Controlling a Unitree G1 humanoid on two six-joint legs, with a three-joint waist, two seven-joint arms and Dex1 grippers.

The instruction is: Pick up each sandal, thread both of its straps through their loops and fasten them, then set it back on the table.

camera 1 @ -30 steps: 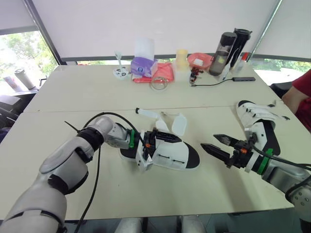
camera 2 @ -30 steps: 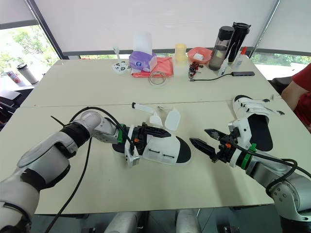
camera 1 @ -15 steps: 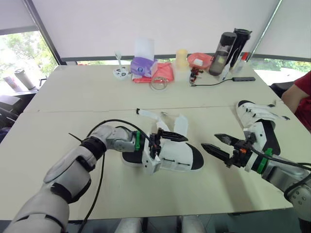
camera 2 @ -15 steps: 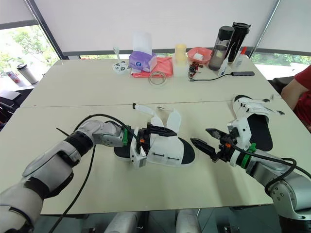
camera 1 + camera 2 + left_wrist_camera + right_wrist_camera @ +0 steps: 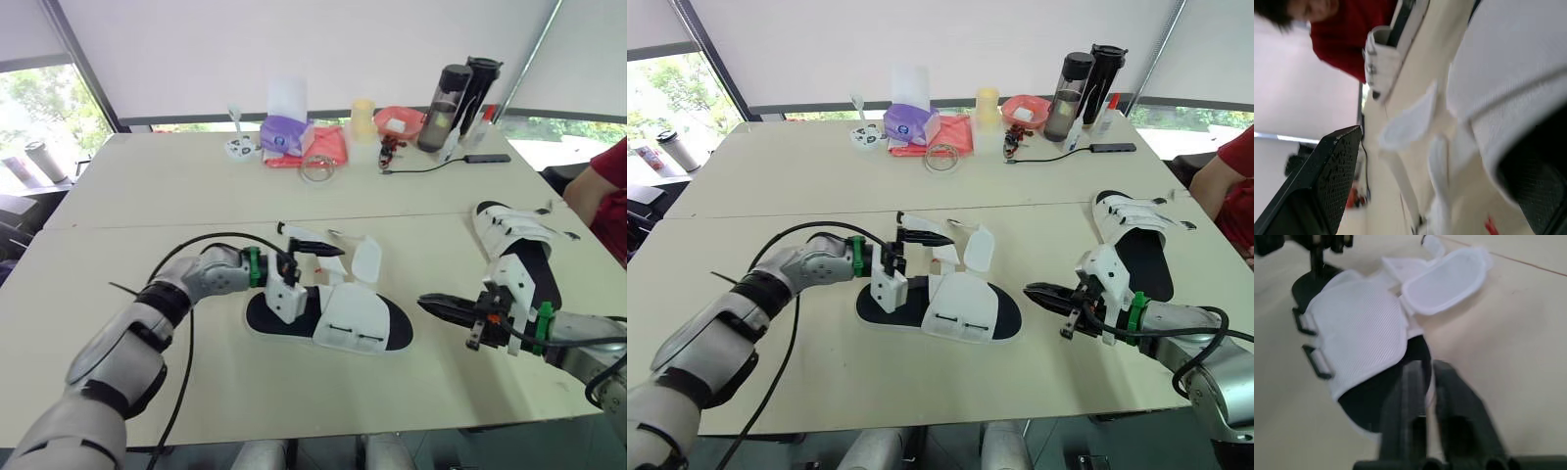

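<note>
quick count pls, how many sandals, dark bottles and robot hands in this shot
sandals: 2, middle sandal and right sandal
dark bottles: 2, left bottle and right bottle
robot hands: 2, left hand and right hand
total: 6

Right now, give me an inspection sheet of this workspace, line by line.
Surface: beige table, two tops joined at a seam.
Job's things: middle sandal lying flat, straps loose; second sandal near the right edge.
Clutter: along the far edge, purple tissue pack, red cloth, yellow cup, red bowl, dark bottles.
Grippers: left gripper open over the middle sandal's heel end; right gripper shut, empty, pointing at its toe, apart from it.
Cables: black cable running to a hub.
Surroundings: person's red sleeve at the right; windows behind.
</note>
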